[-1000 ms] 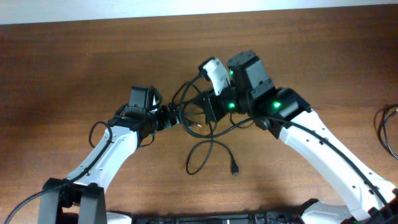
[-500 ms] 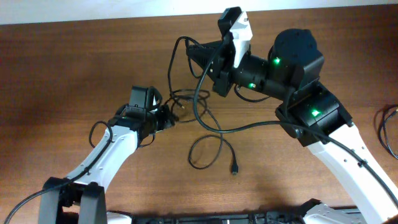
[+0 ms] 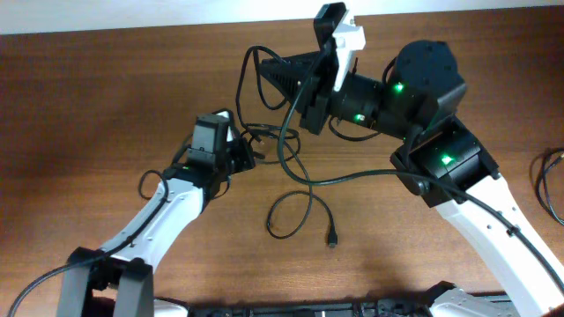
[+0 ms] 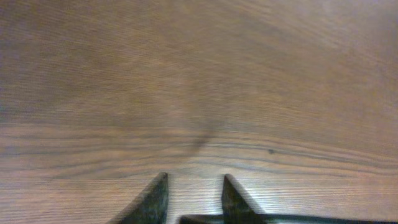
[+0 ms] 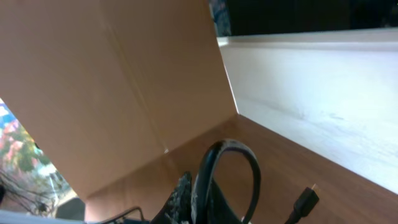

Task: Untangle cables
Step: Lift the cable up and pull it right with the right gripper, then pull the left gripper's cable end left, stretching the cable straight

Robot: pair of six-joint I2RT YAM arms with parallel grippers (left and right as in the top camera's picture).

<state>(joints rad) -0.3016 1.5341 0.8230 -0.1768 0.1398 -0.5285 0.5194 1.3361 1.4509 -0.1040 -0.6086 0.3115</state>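
Hoisted higher, cables (image 3: 280,145) trail in loose black loops.

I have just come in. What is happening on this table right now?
A tangle of thin black cables is being worked loose. The right gripper is shut on a loop of them and holds it lifted over the table; the rest trails down onto the wood, with one plug end lying free. The left gripper is low at the tangle's left side, its fingers a little apart; whether it grips a cord cannot be told.
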